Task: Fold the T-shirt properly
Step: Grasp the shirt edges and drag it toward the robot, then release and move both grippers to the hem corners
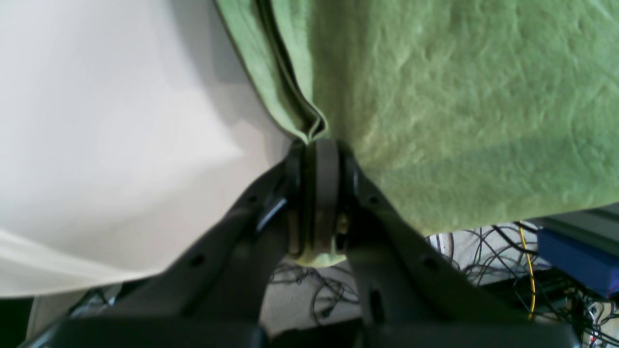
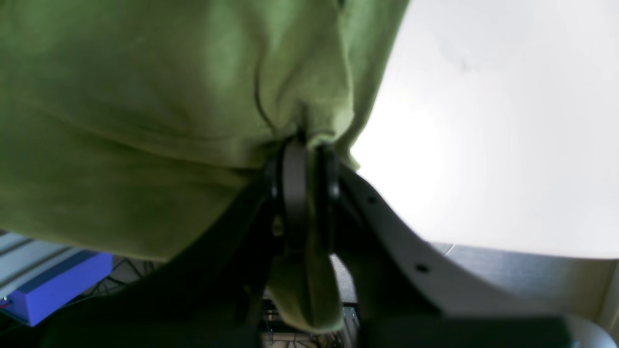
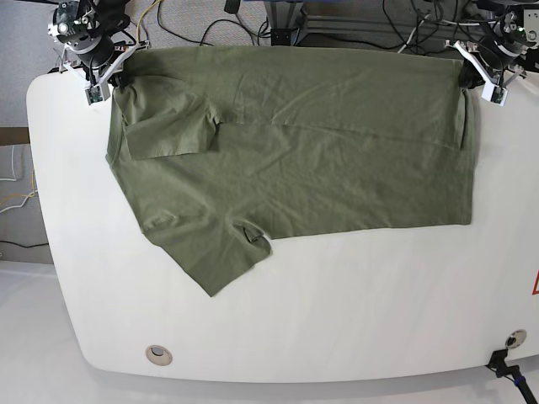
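Two tools: each pressed together on a pinch of green cloth.
Left wrist view: left tool point(image 1: 320, 145) pinches a folded edge of the T-shirt point(image 1: 459, 121); cloth spreads away from it over the white tabletop point(image 1: 106, 145).
Right wrist view: right tool point(image 2: 302, 150) pinches bunched cloth; a tuft hangs below the jaws.
Base view: T-shirt point(image 3: 320, 160) hangs with its far edge held up off the tabletop, its left part rumpled, long axis running tool to tool; each tool holds one far corner, and the near edge lies towards the tabletop's middle.
Judgement: both arms equally placed to draw the far edge towards the near edge.
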Controlling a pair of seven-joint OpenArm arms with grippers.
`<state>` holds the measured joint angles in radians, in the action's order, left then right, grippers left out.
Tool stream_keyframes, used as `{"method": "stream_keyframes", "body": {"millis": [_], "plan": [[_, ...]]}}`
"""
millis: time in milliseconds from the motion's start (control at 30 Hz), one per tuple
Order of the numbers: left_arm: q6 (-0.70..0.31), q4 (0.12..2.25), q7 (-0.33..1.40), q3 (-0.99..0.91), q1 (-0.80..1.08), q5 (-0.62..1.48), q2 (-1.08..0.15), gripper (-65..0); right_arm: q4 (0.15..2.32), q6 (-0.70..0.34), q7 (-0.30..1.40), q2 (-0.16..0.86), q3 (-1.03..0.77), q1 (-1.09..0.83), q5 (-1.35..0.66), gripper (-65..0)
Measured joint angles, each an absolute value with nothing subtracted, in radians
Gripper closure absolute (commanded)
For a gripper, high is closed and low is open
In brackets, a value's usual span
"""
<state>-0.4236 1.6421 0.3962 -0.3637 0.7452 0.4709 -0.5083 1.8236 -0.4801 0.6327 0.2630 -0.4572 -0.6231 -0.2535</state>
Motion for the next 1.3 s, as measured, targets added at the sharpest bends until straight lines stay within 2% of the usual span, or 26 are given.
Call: {"method": "stream_keyframes", "body": {"millis": [167,233,300,367,400,467,500,667,767,933,1067,1133,1300], "plan": [[-0.424,1.642,0.396,-0.377,0.741,0.471,-0.508,0.0,1.823,-0.480,0.635,0.263,-0.455,-0.616,-0.254,0.0],[-0.424,1.642,0.396,-0.377,0.742,0.471,-0.508,-13.6,1.823,-0.480,0.640,0.263,-0.452,-0.607,-0.249,0.0],[-0.424,1.642,0.401,-0.377,0.741,0.468,-0.515,-31.0,1.823,-0.480,0.640,0.263,-0.451,-0.605,-0.247,0.0],[-0.424,1.642,0.456,-0.386,0.739,0.471,-0.530,-43.4,1.823,-0.479,0.653,0.263,-0.452,-0.595,-0.247,0.0],[-0.424,1.642,0.484,-0.406,0.736,0.471,-0.528,-47.1,1.823,-0.480,0.663,0.263,-0.452,-0.587,-0.247,0.0],[-0.424,1.642,0.518,-0.447,0.738,0.469,-0.527,-48.1,1.823,-0.479,0.704,0.263,-0.453,-0.565,-0.247,0.0],[-0.424,1.642,0.532,-0.467,0.739,0.468,-0.527,-48.1,1.824,-0.479,0.712,0.263,-0.452,-0.564,-0.246,-2.3],[-0.421,1.681,0.557,-0.562,0.699,0.463,-0.544,-48.1,1.903,-0.479,0.732,0.264,-0.455,-0.576,-0.246,-25.5],[-0.432,1.702,0.537,-0.555,0.612,0.475,-0.574,-48.1,1.915,-0.480,0.735,0.266,-0.450,-0.550,-0.241,-32.8],[-0.432,1.692,0.556,-0.501,0.428,0.468,-0.558,-48.1,1.926,-0.481,0.736,0.266,-0.452,-0.515,-0.240,-34.7],[-0.428,1.654,0.536,-0.415,0.259,0.470,-0.549,-48.1,1.922,-0.479,0.742,0.262,-0.452,-0.413,-0.239,-34.7],[-0.432,1.607,0.539,-0.377,0.203,0.469,-0.530,-48.1,1.922,-0.485,0.738,0.263,-0.449,-0.355,-0.244,-34.6],[-0.421,1.396,0.550,-0.272,0.011,0.463,-0.527,-48.1,1.874,-0.485,0.852,0.264,-0.450,-0.199,-0.237,-34.4]]}}
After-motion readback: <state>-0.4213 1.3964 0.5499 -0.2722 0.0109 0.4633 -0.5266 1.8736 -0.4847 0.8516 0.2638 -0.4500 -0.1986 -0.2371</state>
